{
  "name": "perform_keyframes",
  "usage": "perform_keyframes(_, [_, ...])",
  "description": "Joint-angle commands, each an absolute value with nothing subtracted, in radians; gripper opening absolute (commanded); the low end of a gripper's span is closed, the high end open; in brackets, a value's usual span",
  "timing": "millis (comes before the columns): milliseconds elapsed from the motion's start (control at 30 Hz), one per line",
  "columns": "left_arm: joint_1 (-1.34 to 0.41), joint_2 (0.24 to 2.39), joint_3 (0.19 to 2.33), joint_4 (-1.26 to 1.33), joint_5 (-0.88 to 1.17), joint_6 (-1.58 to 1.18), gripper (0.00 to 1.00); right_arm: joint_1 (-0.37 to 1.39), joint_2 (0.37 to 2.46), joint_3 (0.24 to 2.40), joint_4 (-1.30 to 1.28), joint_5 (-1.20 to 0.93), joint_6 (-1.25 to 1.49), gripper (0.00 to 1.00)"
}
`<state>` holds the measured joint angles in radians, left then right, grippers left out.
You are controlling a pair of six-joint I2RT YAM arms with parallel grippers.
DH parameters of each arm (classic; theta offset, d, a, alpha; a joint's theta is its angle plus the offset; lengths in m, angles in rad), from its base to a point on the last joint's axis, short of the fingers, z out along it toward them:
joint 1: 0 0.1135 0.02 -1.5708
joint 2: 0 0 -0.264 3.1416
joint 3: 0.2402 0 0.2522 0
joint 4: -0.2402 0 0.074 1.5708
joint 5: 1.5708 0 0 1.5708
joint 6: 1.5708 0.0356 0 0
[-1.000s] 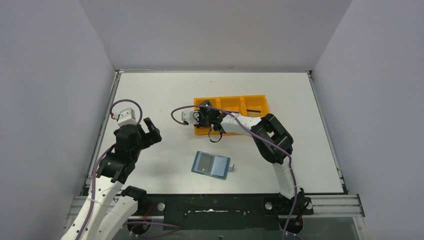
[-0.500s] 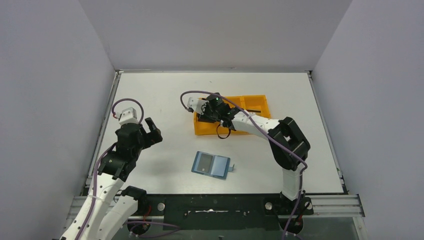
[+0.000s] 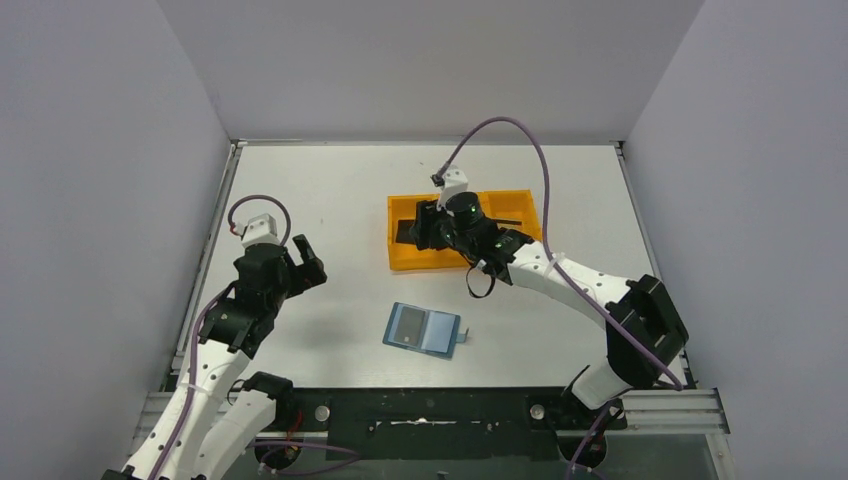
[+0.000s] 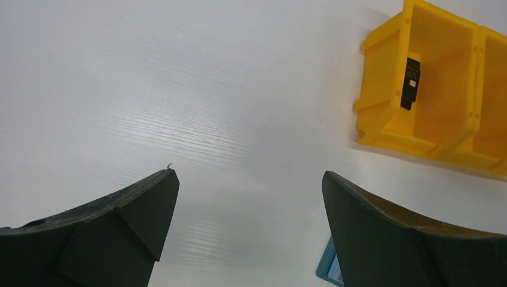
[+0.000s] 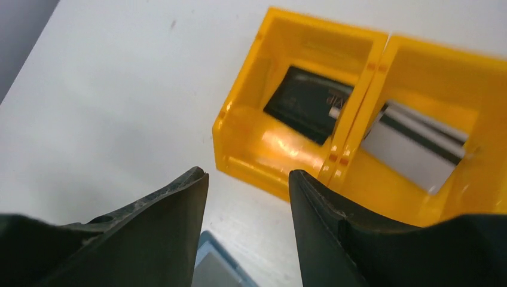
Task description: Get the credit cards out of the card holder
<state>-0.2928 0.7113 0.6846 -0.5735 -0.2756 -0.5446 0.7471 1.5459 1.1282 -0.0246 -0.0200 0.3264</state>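
Since a second ago my right arm has swung its elbow out to the right, and the right end effector [image 3: 424, 228] still comes at the tray [image 3: 412, 262] from the right. Its fingers, nearly together then, now stand moderately apart with nothing between them [image 5: 248, 174], above the tray's near-left corner.

The counter [image 3: 330, 190] is white and faintly ribbed, walled by grey panels on three sides. It has broad bare room left of and beyond the tray, and a bare strip between tray and holder.

The tray is glossy orange plastic with three box-shaped compartments. A black card [image 5: 308, 101] lies tilted in the left one. A silver-grey card [image 5: 412, 149] with a dark stripe leans in the middle one. A thin dark shape shows in the right one, too small to tell.

The holder [image 3: 425, 328] lies opened flat on the counter, near the tray, snap tab on its right. A grey rectangle shows on its left half; I cannot tell if it is a card.

The left end effector [image 3: 305, 262] hangs over the left side, well apart from both, spread wide and empty [image 4: 248, 174].
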Motion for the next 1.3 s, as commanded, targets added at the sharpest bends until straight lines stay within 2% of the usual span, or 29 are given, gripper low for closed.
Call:
perform_keyframes(0, [-0.287,0.709,0.694,-0.536,-0.267,-0.540,0.93,0.835,1.505,1.020,-0.127,0.099,0.729,0.52])
perform_keyframes(300, [-0.286,0.707,0.692,-0.533,-0.258,-0.541,0.93,1.087,1.516,0.989,-0.296,0.411,1.019,0.53])
perform_keyframes(1000, [-0.285,0.703,0.688,-0.534,-0.255,-0.545,0.93,1.193,1.832,1.228,-0.533,0.388,1.027,0.50])
perform_keyframes(1267, [-0.285,0.704,0.687,-0.534,-0.250,-0.544,0.93,1.194,1.867,1.223,-0.547,0.389,1.045,0.43])
